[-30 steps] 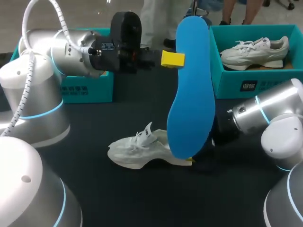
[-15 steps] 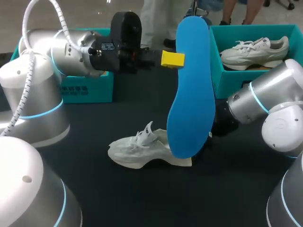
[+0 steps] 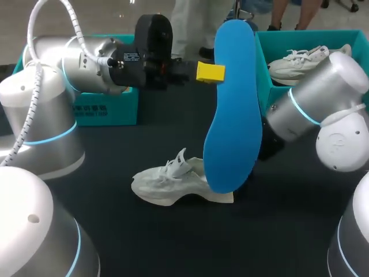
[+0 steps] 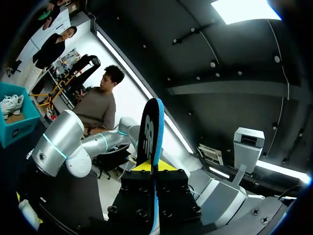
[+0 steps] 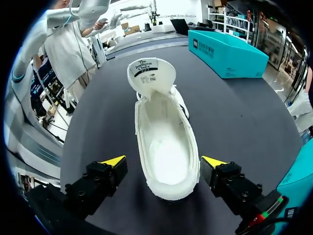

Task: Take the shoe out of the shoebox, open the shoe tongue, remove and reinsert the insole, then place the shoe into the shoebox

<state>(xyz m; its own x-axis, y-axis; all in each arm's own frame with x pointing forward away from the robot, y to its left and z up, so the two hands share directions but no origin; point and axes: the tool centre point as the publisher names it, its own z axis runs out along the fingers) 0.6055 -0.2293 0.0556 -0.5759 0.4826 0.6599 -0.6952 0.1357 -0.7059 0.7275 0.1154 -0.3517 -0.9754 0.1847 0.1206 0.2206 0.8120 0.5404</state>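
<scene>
right arm (image 3: 311,109) lifted | left end effector (image 4: 154,167) clamps insole (image 3: 233,115) | shoe (image 3: 173,184) on table (image 3: 173,242)

White shoe (image 3: 173,183) sits on its sole on the table, tongue (image 5: 150,73) folded forward, interior empty. Blue insole (image 3: 233,109) stands upright and raised, its lower end well above the shoe. Teal shoebox (image 3: 305,37) stands behind, open, holding a second white shoe (image 3: 291,64).
</scene>
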